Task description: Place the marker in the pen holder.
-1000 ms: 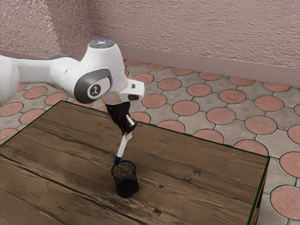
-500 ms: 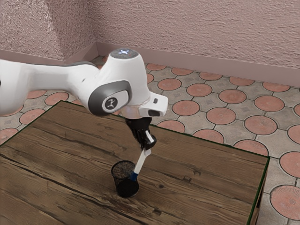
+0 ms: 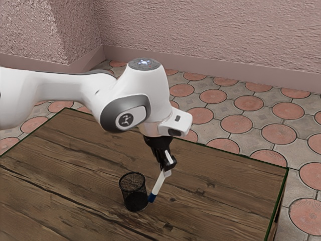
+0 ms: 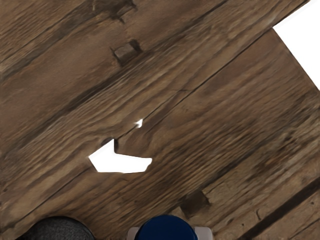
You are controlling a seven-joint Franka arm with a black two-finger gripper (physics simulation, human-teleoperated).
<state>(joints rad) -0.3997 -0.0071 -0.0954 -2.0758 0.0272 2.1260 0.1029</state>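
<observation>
Gripper (image 3: 168,169) clamped on the marker (image 3: 159,185), just outside the pen holder (image 3: 134,195).
Its blue end (image 3: 152,198) hangs low: swing across without lifting above the rim (image 3: 132,172), and you could tip the holder.

One marker (image 3: 157,186), one pen holder (image 3: 134,193), one table (image 3: 225,191)

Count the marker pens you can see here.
1: the white marker with a blue end, held tilted in the pincer, its blue end pointing down beside the black mesh holder, outside it.

Marker (image 3: 159,186) beside pen holder (image 3: 134,194)
</observation>
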